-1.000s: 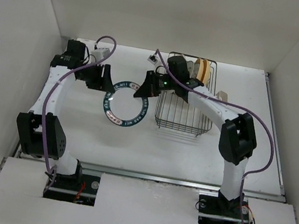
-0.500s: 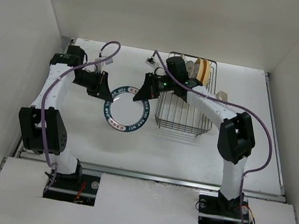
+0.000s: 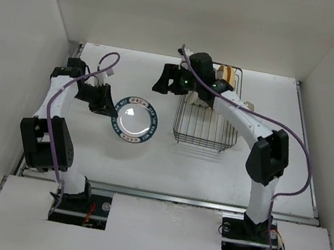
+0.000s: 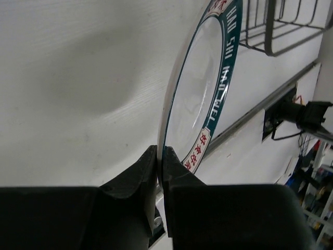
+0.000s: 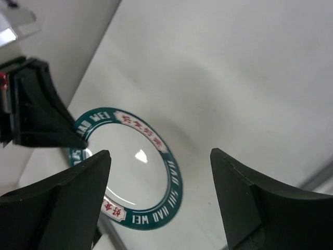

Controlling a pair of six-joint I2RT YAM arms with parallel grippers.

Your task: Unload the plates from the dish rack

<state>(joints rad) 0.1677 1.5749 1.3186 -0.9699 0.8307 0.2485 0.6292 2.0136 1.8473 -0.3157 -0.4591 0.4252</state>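
A white plate with a dark teal patterned rim (image 3: 134, 120) hangs over the table left of the dish rack (image 3: 199, 145). My left gripper (image 3: 107, 106) is shut on its left rim. In the left wrist view the plate (image 4: 200, 94) stands edge-on, its rim pinched at my left gripper (image 4: 160, 153). My right gripper (image 3: 164, 79) is open and empty, up beside the rack's far left corner. From the right wrist the plate (image 5: 130, 172) lies below the right gripper (image 5: 160, 153). A yellow-orange plate (image 3: 229, 74) and a cream one beside it stand in the rack, partly hidden by the right arm.
A beige cutlery holder (image 3: 248, 107) hangs on the rack's right side. White walls close the table on the left, back and right. The rack's wire corner (image 4: 270, 31) shows beyond the held plate. The left gripper's fingers (image 5: 47, 120) show in the right wrist view.
The right gripper opened, let go of the teal-rimmed plate and drew back toward the rack. The left gripper shut on the plate's rim and held it.
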